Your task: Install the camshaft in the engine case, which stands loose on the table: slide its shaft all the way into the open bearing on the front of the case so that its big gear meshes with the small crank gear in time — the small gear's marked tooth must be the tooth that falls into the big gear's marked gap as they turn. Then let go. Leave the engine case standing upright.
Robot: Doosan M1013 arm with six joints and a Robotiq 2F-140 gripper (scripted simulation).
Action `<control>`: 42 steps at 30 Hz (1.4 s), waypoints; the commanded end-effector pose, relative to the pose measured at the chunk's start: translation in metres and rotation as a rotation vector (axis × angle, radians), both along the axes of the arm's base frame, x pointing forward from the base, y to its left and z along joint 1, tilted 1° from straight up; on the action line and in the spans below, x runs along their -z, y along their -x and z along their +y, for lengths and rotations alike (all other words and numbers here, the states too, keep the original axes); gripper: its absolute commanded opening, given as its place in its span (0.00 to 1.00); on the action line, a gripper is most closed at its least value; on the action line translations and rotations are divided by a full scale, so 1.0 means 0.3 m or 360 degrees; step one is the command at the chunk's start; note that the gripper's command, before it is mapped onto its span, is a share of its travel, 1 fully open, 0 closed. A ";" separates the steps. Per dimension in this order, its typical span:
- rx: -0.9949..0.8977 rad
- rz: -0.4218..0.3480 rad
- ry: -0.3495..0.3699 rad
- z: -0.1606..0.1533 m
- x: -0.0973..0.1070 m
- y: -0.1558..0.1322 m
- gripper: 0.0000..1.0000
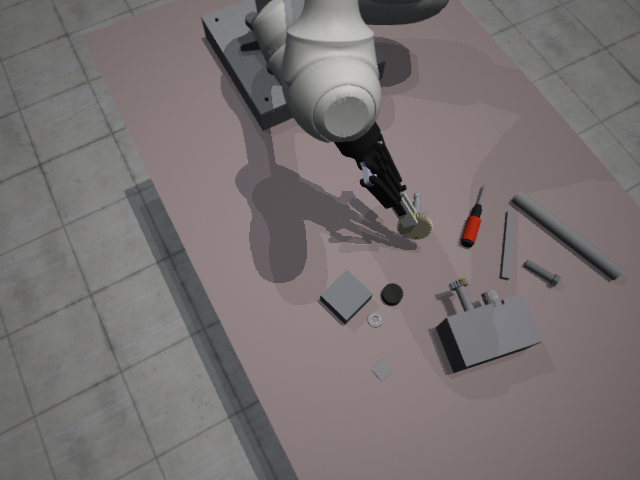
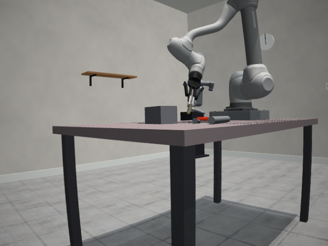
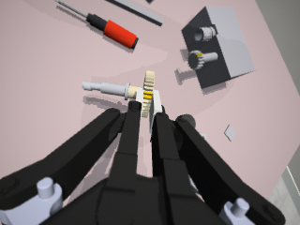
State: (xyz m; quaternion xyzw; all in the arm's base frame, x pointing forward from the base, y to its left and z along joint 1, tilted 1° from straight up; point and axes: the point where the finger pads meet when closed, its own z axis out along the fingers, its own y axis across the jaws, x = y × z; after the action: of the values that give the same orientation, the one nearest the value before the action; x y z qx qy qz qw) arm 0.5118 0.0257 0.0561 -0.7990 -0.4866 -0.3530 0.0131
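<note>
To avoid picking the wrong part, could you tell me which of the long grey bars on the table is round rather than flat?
The longer, outer bar is the round one; the short strip beside the screwdriver is flat.

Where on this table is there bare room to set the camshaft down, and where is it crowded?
Bare stretches lie left of the square block toward the table's edge, and below the engine case. It is crowded between the screwdriver, flat bar, bolt and long rod.
</note>
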 end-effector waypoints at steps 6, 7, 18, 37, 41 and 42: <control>-0.0001 0.0004 -0.0001 0.000 -0.058 0.001 0.05; -0.0001 0.0004 -0.0001 0.000 -0.064 0.001 0.05; -0.0001 0.0004 -0.0001 0.000 -0.088 0.001 0.05; -0.0001 0.0004 -0.0001 0.000 -0.088 0.001 0.05; -0.0001 0.0004 -0.0001 0.000 -0.088 0.001 0.05; -0.0001 0.0004 -0.0001 0.000 -0.088 0.001 0.05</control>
State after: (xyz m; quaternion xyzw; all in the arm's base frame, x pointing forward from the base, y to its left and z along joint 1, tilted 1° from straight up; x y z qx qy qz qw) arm 0.5114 0.0256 0.0826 -0.7993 -0.4868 -0.3519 0.0140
